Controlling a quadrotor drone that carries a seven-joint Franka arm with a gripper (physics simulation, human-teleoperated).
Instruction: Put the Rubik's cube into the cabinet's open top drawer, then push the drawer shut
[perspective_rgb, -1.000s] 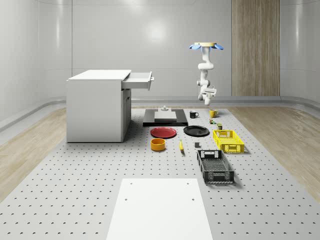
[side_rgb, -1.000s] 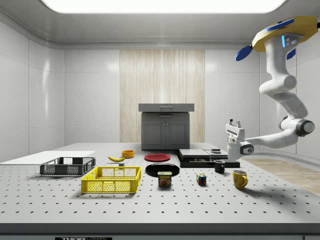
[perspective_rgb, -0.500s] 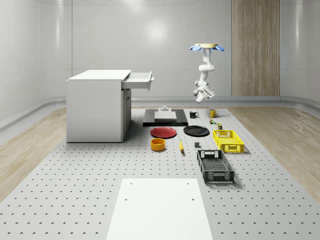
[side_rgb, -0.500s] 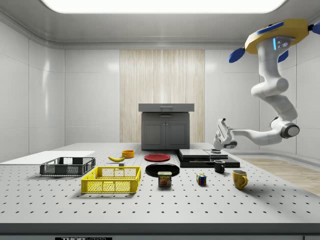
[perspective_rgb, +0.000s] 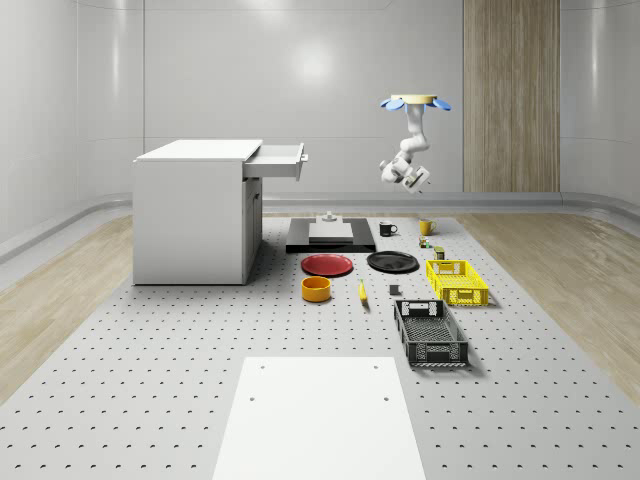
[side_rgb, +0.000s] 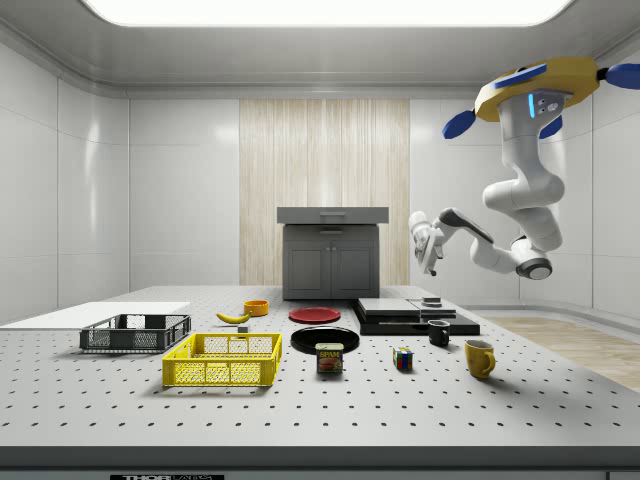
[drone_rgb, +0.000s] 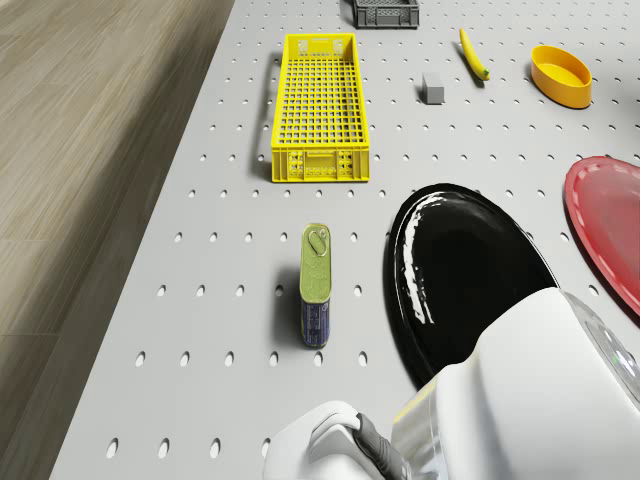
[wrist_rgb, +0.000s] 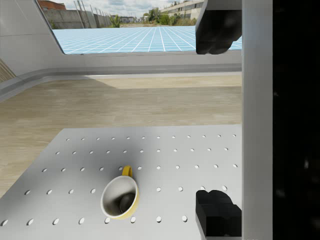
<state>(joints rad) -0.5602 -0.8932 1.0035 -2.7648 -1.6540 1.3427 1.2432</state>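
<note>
Over the last second our arm folds up and our gripper (side_rgb: 428, 243) climbs from just above the table (side_rgb: 520, 400) beside the black mug (side_rgb: 438, 333) to hang well above the black slab (side_rgb: 405, 318), while our drone (side_rgb: 535, 85) hovers high over the table's end near the yellow mug (side_rgb: 480, 357). Our fingers (wrist_rgb: 216, 30) stand apart with nothing between them. The Rubik's cube (side_rgb: 402, 358) sits on the table beside the can (side_rgb: 328, 357), untouched, and the cabinet's (perspective_rgb: 195, 210) top drawer (perspective_rgb: 275, 160) stands open, so we judge the pick not yet begun.
</note>
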